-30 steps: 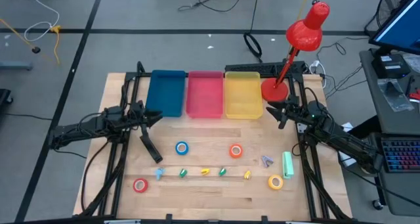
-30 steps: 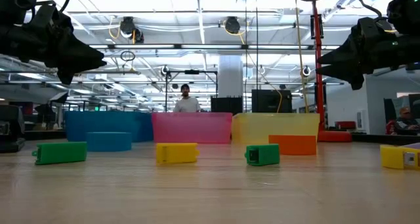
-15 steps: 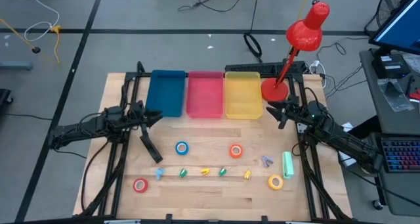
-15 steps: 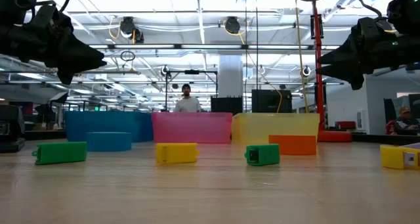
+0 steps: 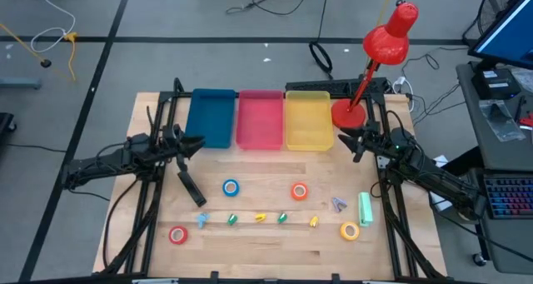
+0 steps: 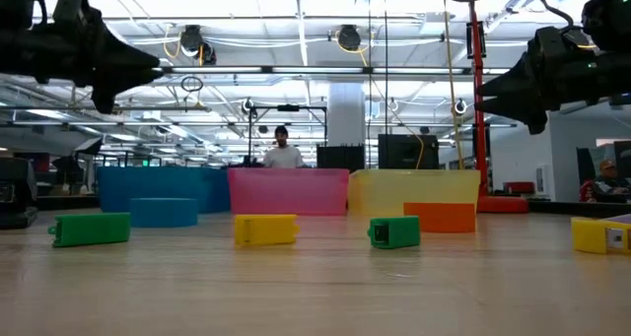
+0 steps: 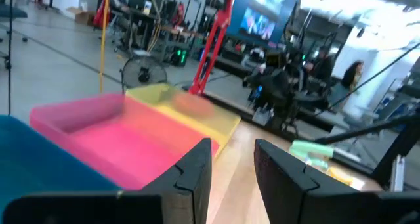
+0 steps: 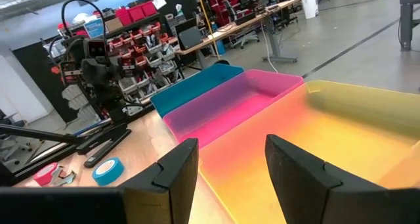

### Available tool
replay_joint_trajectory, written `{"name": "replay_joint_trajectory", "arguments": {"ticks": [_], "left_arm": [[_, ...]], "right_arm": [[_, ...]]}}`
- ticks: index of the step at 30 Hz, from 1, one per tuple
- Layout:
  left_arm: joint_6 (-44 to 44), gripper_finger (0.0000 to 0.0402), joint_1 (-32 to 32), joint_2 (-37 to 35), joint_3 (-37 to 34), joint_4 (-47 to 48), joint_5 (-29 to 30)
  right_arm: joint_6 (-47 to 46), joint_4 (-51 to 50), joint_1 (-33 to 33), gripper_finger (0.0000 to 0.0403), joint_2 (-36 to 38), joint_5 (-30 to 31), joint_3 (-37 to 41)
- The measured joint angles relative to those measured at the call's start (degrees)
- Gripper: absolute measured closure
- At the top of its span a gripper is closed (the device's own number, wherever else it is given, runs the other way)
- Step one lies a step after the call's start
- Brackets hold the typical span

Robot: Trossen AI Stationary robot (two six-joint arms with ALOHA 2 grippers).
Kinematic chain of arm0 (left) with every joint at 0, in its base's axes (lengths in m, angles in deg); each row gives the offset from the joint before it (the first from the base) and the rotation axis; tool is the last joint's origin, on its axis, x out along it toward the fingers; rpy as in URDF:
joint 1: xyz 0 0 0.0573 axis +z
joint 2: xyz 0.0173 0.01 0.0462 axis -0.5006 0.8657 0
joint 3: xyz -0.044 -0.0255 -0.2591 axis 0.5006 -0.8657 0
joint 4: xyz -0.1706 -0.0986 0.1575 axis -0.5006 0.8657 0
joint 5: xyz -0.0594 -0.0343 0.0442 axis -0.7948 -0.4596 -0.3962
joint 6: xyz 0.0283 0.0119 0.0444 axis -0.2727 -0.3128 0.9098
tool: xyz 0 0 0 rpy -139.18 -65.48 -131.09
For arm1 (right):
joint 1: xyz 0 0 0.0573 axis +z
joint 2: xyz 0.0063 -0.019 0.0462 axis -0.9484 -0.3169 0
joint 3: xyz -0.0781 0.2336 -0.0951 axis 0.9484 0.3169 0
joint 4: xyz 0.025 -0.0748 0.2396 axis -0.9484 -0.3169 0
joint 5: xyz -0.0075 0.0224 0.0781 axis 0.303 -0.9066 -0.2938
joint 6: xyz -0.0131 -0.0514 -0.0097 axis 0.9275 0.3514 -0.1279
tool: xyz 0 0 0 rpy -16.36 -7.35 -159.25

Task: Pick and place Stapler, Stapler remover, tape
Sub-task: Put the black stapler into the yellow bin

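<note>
We find both grippers, left (image 5: 193, 143) and right (image 5: 344, 139), parted and empty beside the far bins (image 5: 259, 119), with stapler (image 5: 190, 186), remover (image 5: 338, 204) and tapes (image 5: 231, 187) untouched nearer; we judge a skewed descent could knock the rolls rolling.

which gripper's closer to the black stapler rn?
Left. The left gripper hovers by the blue bin, beyond the black stapler at the table's left; the right gripper is across the table by the yellow bin.
</note>
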State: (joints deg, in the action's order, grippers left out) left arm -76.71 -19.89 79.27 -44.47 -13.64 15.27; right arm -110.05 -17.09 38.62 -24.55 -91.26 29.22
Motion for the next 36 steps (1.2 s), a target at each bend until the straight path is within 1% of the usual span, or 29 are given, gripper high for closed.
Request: {"name": "replay_joint_trajectory", "arguments": {"ticks": [8,12,15,17,19,20,22,25,30,33,36], "left_arm": [[-4.6,0.0284,0.0,-0.02,0.02,-6.02,0.05],[-5.96,0.0284,-0.16,-0.02,0.02,-6.98,-0.03],[-7.67,0.0284,-0.22,0.0,0.02,-6.89,0.14],[-12.3,0.0284,-0.22,0.0,0.02,-6.85,0.47],[-20.15,0.0284,-0.22,0.0,0.02,-6.84,-0.33],[-23.7,0.0284,-0.2,0.0,0.02,-6.85,-1.71],[-26.19,0.0284,-0.22,0.0,0.02,-6.86,-5.22],[-25.51,0.0284,-0.31,0.0,0.04,-6.89,-7.82],[-20.85,0.0284,-0.97,1.63,3.07,-6.69,-8.06],[-16.84,0.0284,-1.79,5.51,6.59,-4.44,-7.88],[-16.04,0.0284,-2.49,11.42,12.46,3.73,-7.5]], "right_arm": [[-6.09,1.16,0.0,0.0231,0.0,0.49,0.01],[-6.25,1.14,0.0,0.0232,0.0,4.57,0.0],[-6.27,1.14,0.0,0.0231,0.0,6.16,0.0],[-6.27,1.14,0.0,0.0232,0.0,6.12,0.0],[-6.53,1.14,0.0,0.0232,0.0,6.14,0.0],[-6.77,1.14,0.01,0.0232,0.0,6.15,0.0],[-6.7,1.13,0.01,0.0232,0.0,6.16,0.0],[-5.29,1.11,0.0,0.0232,0.0,6.16,0.0],[-5.51,1.12,0.0,0.0232,0.0,6.16,0.0],[-5.6,1.12,0.0,0.0232,0.0,6.16,0.0],[-5.59,1.11,0.02,0.0232,0.0,6.16,0.0]]}}
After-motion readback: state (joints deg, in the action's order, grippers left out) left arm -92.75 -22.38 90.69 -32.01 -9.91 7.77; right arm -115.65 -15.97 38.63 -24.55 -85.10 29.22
